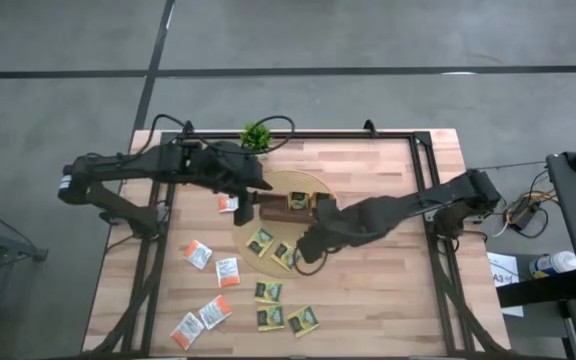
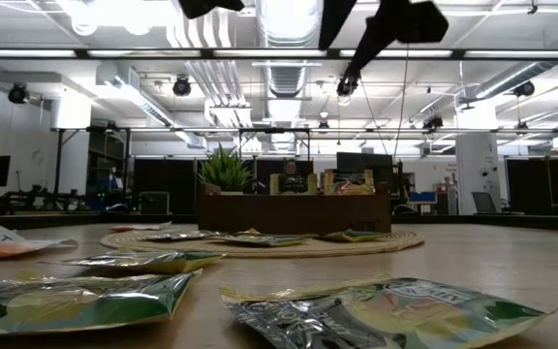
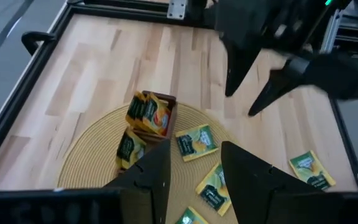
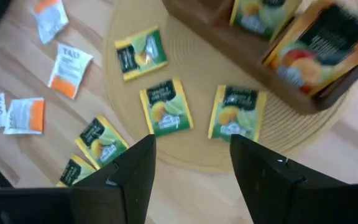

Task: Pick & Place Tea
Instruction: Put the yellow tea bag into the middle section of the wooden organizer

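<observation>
Left arm (image 1: pixel 148 168): matte black jointed links, white band at its outer end.
Right arm (image 1: pixel 408 208): matte black, rounded joints.
Fingers (image 4: pixel 132 168): dark, flat, tapering plastic blades.

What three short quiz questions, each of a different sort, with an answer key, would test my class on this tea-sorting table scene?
1. True or false: both grippers are empty.
2. Multiple choice: the brown tray stands on A) bare wood, B) the round woven mat, C) a metal shelf.
3. Fill in: the sachets lying off the mat nearest the left arm are white and ____.

Key
1. True. The left gripper and the right gripper both show open fingers with nothing between them, above the mat.
2. B.
3. Orange, as with the white-and-orange sachet; green-and-yellow sachets lie on the mat, and some on the wood nearby.
</observation>
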